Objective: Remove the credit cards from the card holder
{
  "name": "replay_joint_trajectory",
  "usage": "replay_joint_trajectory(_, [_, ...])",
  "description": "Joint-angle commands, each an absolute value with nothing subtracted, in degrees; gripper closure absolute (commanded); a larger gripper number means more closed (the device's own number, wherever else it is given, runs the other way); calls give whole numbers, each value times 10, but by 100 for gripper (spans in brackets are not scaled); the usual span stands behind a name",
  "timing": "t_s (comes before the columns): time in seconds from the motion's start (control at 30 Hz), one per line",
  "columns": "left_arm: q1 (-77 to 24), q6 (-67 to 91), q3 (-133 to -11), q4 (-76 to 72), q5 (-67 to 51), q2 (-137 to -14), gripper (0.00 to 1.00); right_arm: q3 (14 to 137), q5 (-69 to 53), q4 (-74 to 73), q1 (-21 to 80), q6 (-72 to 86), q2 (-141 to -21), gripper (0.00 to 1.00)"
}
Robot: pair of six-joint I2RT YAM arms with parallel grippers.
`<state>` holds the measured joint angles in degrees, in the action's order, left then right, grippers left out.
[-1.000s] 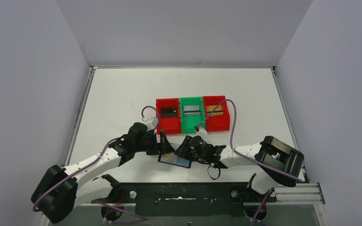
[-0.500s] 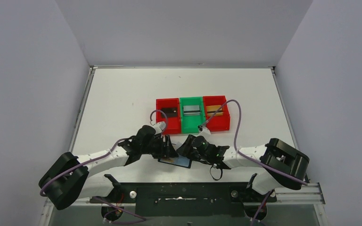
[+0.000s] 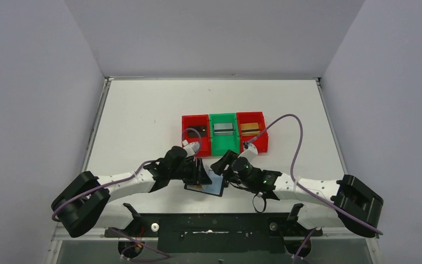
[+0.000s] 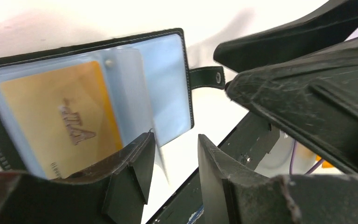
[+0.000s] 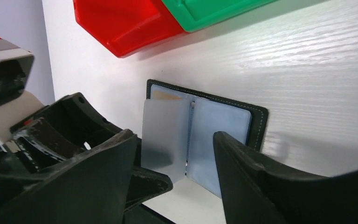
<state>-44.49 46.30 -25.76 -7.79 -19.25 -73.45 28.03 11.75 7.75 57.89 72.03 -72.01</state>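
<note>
Card holder [image 5: 214, 126] open flat on worktop [image 3: 143, 121] near front edge, gold card [image 4: 60, 116] in its sleeve. Left fingers [image 4: 140, 163] narrowly apart either side of raised clear leaf [image 5: 163, 135], not pinching it. Right fingers [image 5: 233, 158] wide apart above card holder, empty

White arms [image 3: 125, 186] carry black joints [image 3: 82, 202], seemingly purple cables [image 3: 292, 117]

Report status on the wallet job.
Left tool straddles a clear sleeve page, not yet pinched. Right tool open, empty, by wallet. Wallet open flat, gold card in its pocket. Nothing in the way.
</note>
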Motion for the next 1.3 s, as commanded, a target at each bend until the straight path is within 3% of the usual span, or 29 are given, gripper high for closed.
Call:
replay_joint_trajectory(0.0, [-479,457,-303,-139,-215,-774,60,278,212,12,590,744,-663,32])
replay_joint_trajectory(0.17, [-517,455,-321,-134,-186,-829,52,264,245,-25,592,771,-618,14])
replay_joint_trajectory(0.3, [-526,470,-295,-130,-133,-777,51,254,245,-23,590,775,-596,10])
replay_joint_trajectory(0.4, [-523,474,-280,-95,-79,-687,49,246,230,1,589,773,-589,14])
replay_joint_trajectory(0.53, [-509,468,-278,15,20,-574,47,243,189,91,589,711,-602,33])
replay_joint_trajectory(0.7, [-455,515,-259,163,134,-464,47,343,174,28,605,664,-689,48])
replay_joint_trajectory(1.0, [-376,549,-245,269,160,-336,45,494,93,-28,621,606,-880,55])
replay_joint_trajectory(1.27, [-375,555,-256,302,179,-307,44,607,87,-146,625,577,-991,53])
